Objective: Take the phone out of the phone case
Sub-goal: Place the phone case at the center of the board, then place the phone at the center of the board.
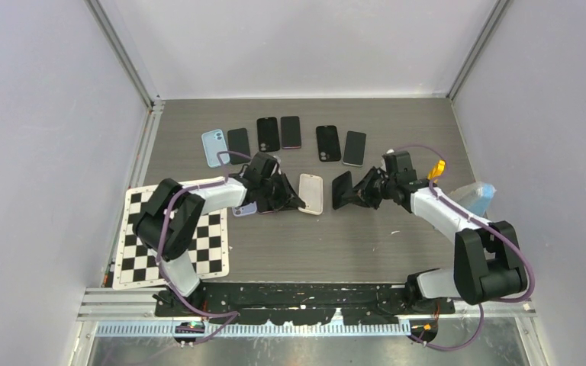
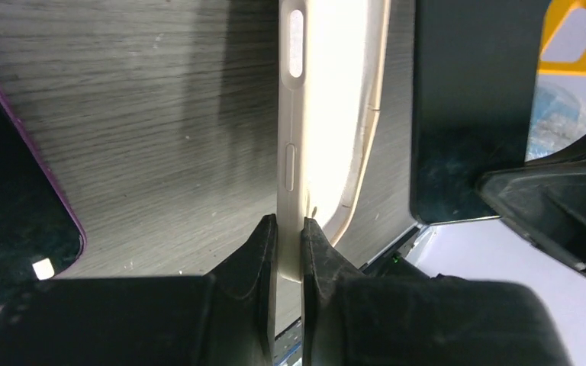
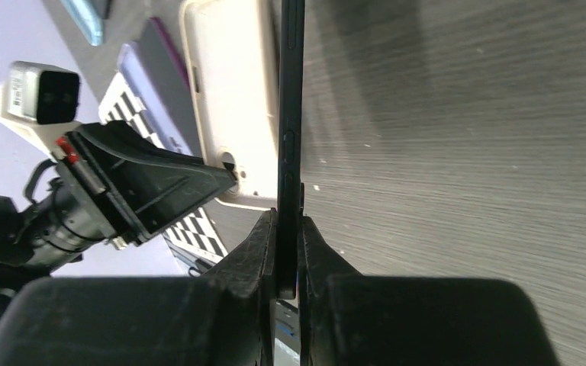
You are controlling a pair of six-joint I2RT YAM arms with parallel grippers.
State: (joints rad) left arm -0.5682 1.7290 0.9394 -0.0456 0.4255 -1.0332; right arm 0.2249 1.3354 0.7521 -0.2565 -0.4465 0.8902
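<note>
The left gripper (image 2: 290, 229) is clamped on the edge of the beige phone case (image 2: 328, 114); the right gripper (image 3: 288, 221) pinches the black phone (image 3: 291, 91) edge-on, out of the case, just beside it

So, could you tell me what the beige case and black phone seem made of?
The beige case looks like soft matte rubbery plastic; its thin rim bows. The black phone shows a smooth, dark, rigid edge, possibly metal or plastic.
</note>
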